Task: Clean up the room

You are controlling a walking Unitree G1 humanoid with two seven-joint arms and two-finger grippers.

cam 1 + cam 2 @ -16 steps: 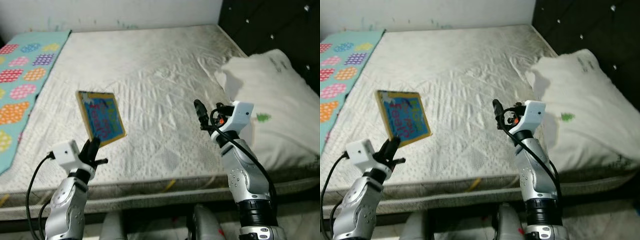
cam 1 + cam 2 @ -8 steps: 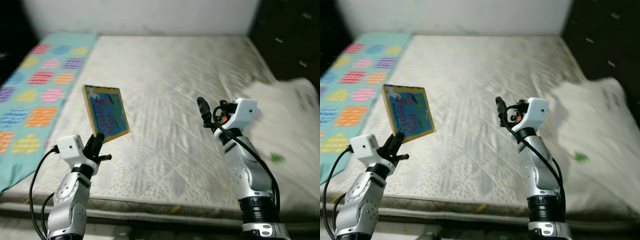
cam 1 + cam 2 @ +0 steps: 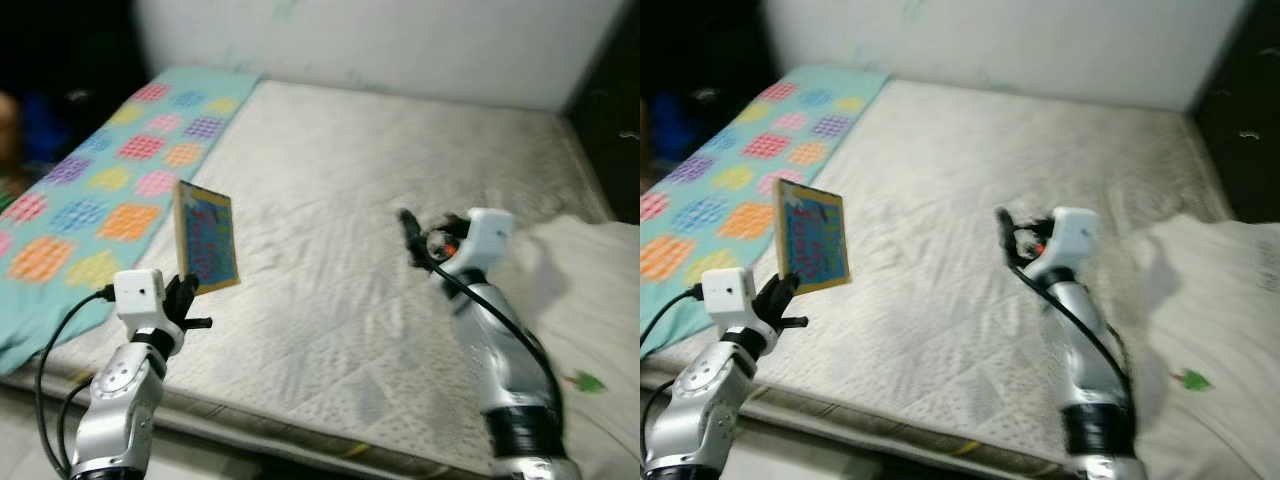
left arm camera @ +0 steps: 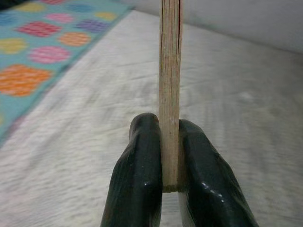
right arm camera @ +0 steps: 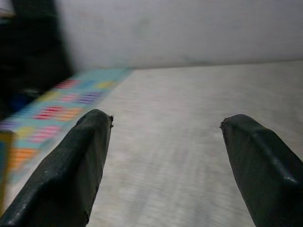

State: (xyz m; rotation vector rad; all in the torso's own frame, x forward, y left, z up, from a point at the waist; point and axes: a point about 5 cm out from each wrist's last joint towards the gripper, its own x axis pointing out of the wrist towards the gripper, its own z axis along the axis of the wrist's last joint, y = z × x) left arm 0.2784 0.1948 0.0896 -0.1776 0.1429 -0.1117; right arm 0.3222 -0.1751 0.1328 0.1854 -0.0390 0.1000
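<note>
One book (image 3: 205,236) is in play, a thin picture book with a yellow border and a blue cover. It stands upright in the air above the near left part of the mattress (image 3: 330,200), its lower edge pinched between the two black fingers (image 4: 139,184) of the left gripper (image 3: 183,297). From the left wrist camera the book shows edge-on — a pale strip of pages squeezed tight between the two fingers, which press against both of its faces.

The right gripper (image 5: 165,156) is raised over the middle of the mattress, holding nothing. Its two fingers are spread wide apart, with bare mattress showing between them.

One blanket (image 3: 110,190), turquoise with rows of coloured patches in pink, orange, yellow and purple, runs along the left side of the bed. One white pillow (image 3: 1230,330) lies at the right, with a small green mark on it. The mattress cover is off-white and wrinkled. A white wall (image 3: 400,45) rises behind the bed — the head views are somewhat blurred.
</note>
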